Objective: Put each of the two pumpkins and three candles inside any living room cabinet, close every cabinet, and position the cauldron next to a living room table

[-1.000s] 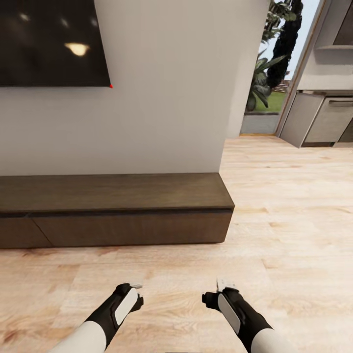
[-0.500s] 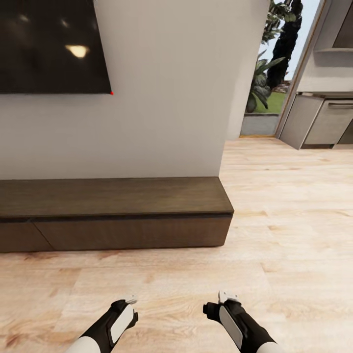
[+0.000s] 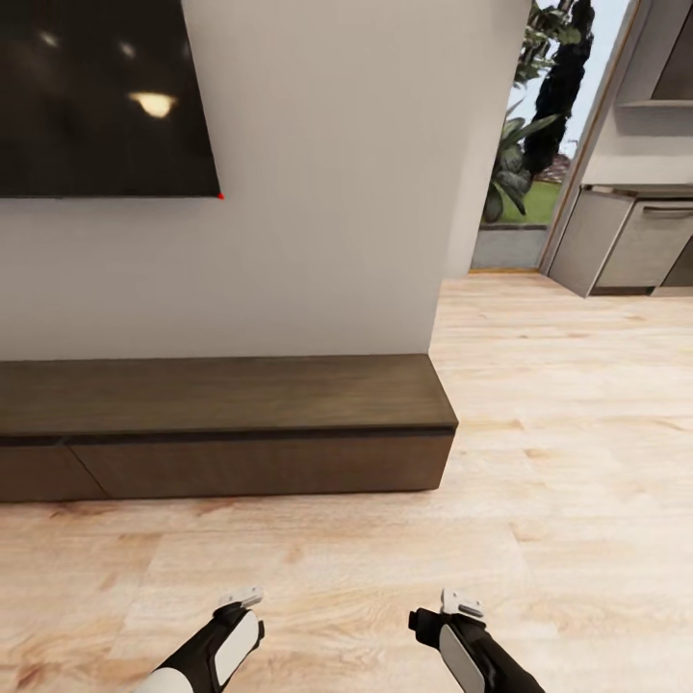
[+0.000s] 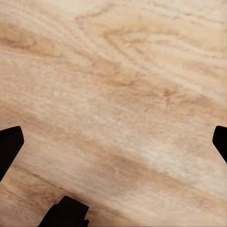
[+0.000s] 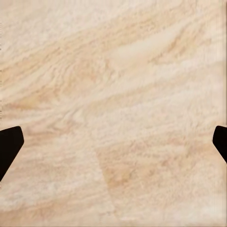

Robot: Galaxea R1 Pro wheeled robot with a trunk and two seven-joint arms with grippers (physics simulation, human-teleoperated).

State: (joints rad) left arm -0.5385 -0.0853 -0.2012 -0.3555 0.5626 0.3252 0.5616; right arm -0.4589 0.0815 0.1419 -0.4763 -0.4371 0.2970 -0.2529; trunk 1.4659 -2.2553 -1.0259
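Two grippers hang low over the pale wooden floor (image 3: 577, 433) at the near edge of the head view, the left gripper (image 3: 241, 599) on the left and the right gripper (image 3: 460, 604) on the right, well apart from each other. Both point forward toward the cabinet (image 3: 231, 423), which lies farther off, long and low against the white wall (image 3: 337, 192); its dark-brown top is flat and bare, and its plain fronts sit flush, so it reads as closed. A strip of bare floor lies between the grippers and the cabinet. Above the cabinet's left part a black screen (image 3: 96, 96) hangs on the wall, with ceiling lights mirrored in it. To the right of the wall's end the floor runs on to a tall window (image 3: 539, 135) with green plants beyond it, and at the far right stand grey kitchen units (image 3: 635, 241). In the left wrist view the dark fingertips (image 4: 10, 144) sit at opposite edges with wood grain between them, so the fingers are spread wide and grasp nothing; the right wrist view shows its fingertips (image 5: 10, 142) spread likewise over plain boards, also released.
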